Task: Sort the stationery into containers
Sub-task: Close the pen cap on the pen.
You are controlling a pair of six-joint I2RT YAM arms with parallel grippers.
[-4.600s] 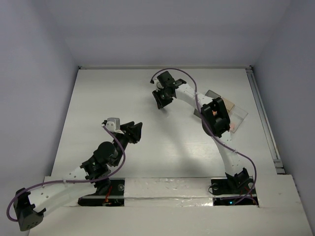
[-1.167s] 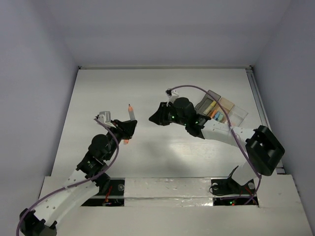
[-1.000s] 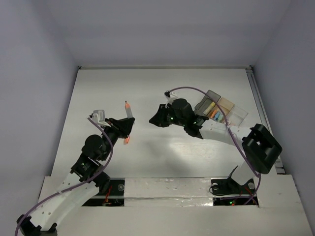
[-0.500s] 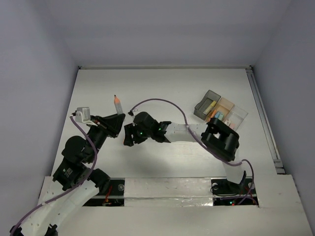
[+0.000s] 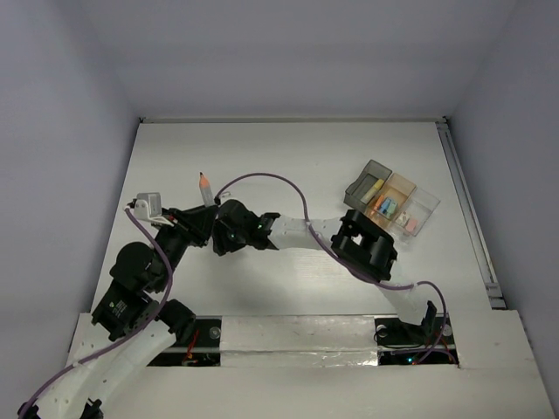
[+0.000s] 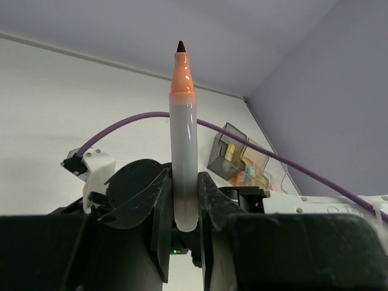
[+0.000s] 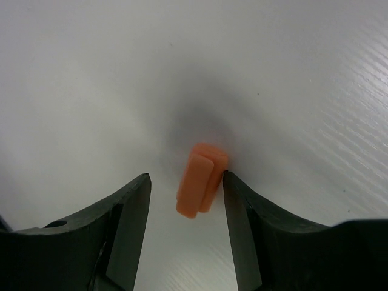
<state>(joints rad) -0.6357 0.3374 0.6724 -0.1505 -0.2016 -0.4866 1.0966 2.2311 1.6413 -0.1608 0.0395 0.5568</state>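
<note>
My left gripper is shut on a white-barrelled marker with an orange, uncapped tip, held upright. From above, the marker sticks out of the left gripper at centre left. An orange cap lies on the white table between the open fingers of my right gripper; it sits close against the right finger and apart from the left one. From above, the right gripper hides the cap. The containers stand at the right, holding yellow, blue, orange and pink pieces.
The right arm stretches low across the table from its base to the left gripper, its elbow just in front of the containers. A purple cable loops above it. Walls close the table at the back and both sides.
The right arm has swung left from beside the containers to the left gripper, and its jaws have opened round the orange cap. The left arm drew left with the marker.
</note>
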